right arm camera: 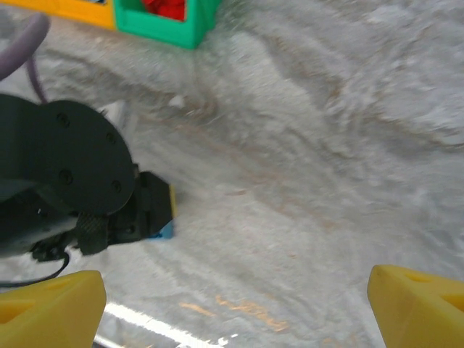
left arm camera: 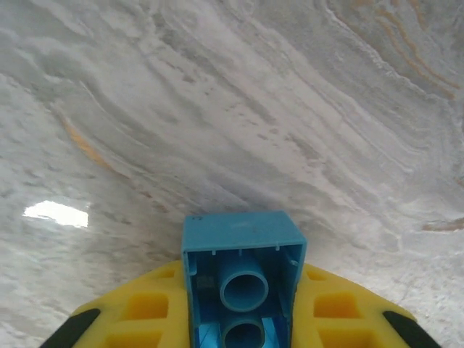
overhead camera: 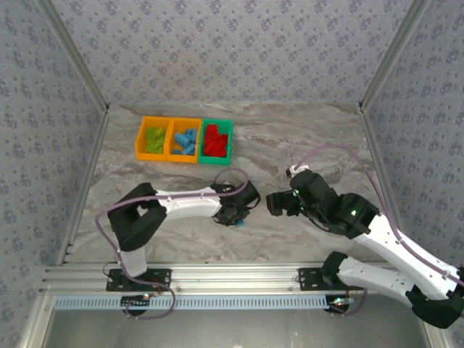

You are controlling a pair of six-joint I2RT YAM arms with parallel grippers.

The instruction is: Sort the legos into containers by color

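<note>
Left wrist view, left gripper (left arm camera: 243, 322) clamping a light blue lego (left arm camera: 243, 254), right gripper (right arm camera: 233, 304) spread wide

Your top view sits high behind both arm bases (overhead camera: 138, 277), tilted down and forward over the whole marble table (overhead camera: 304, 145). The bases are at the bottom edge, the row of bins (overhead camera: 185, 139) on the far side. Your left wrist view hugs the tabletop and looks out along its own yellow fingers (left arm camera: 145, 312), with the light blue brick (left arm camera: 243, 246) right at the lens. Your right wrist view rides well above the tabletop and faces left across the table at the left gripper (right arm camera: 156, 210) and a green bin (right arm camera: 163, 29) corner. The top and right wrist views share that gripper, the brick and the green bin.
</note>
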